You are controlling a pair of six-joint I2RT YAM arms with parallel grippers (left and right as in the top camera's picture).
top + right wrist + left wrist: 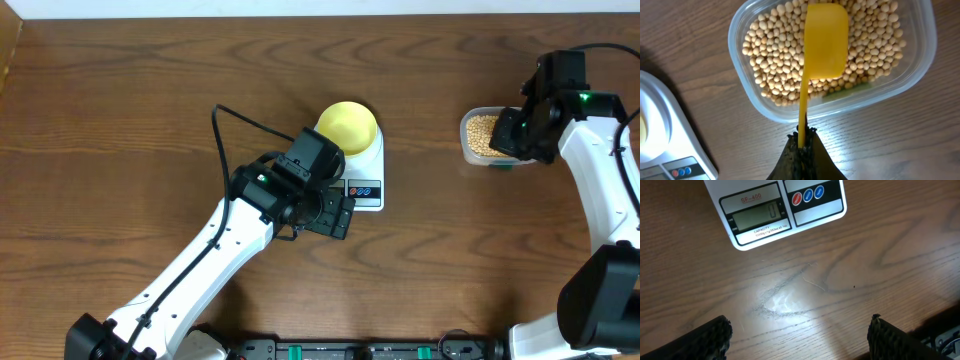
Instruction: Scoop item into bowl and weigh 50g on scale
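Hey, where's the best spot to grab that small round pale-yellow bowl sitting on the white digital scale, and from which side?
Probably its rim, from above: one finger inside the wall, one outside. The small round pale-yellow bowl sits upright and open on the white digital scale, and its curved sides offer no handle. The open left gripper is nearest.

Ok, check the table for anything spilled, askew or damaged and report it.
Nothing stands out. The beans lie inside the tub, none on the table around it; the right gripper holds the scoop over them. The bowl sits upright on the scale. Only faint scratches mark the wood before it.
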